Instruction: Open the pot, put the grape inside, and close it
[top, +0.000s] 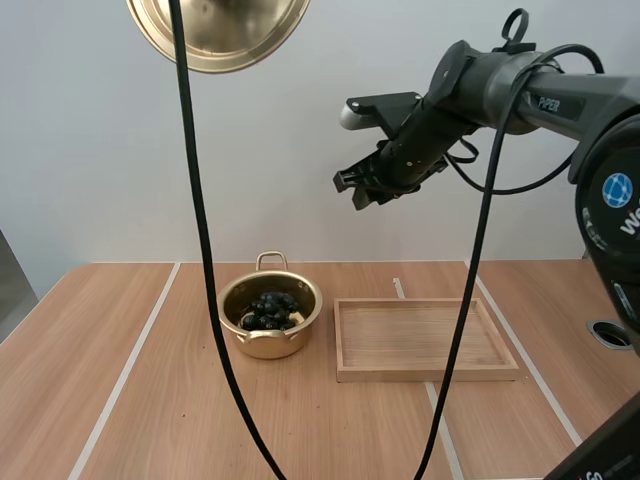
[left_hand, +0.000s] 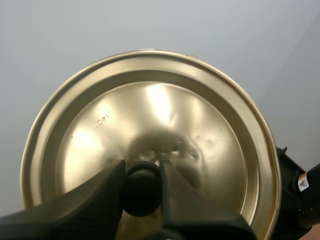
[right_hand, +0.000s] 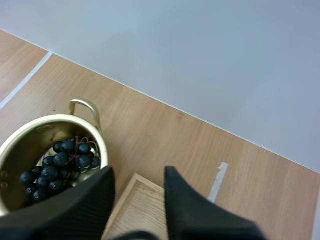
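Lid (left_hand: 150, 125) is up in the air, well above the table (top: 160, 400). The left hand (left_hand: 141, 167) is clamped on the lid's black knob (left_hand: 142, 195), one finger on each side. The underside of the lid faces away from the wrist, so the grip is taken from the top, as one would lift it. Held that high (my reading), it leaves the mouth of the pot free for the other arm to work.

The pot (top: 268, 344) stands open on the table, just left of the wooden tray (top: 420, 335) but apart from it, with one loop handle toward the back wall. The grapes (top: 271, 308) lie inside the pot, a dark bunch low against the bottom. So the loading step looks done, and what is left is the closing.

Right hand (right_hand: 139, 172): fingers apart, nothing between them. In the high view it hangs raised above the tray side, well clear of the pot (probably parked out of the lid's way).

Next move, as I judge it, is to bring the lid down level and centred over the rim. The risk is a tilted lid catching on the rim, or on the upright handle.
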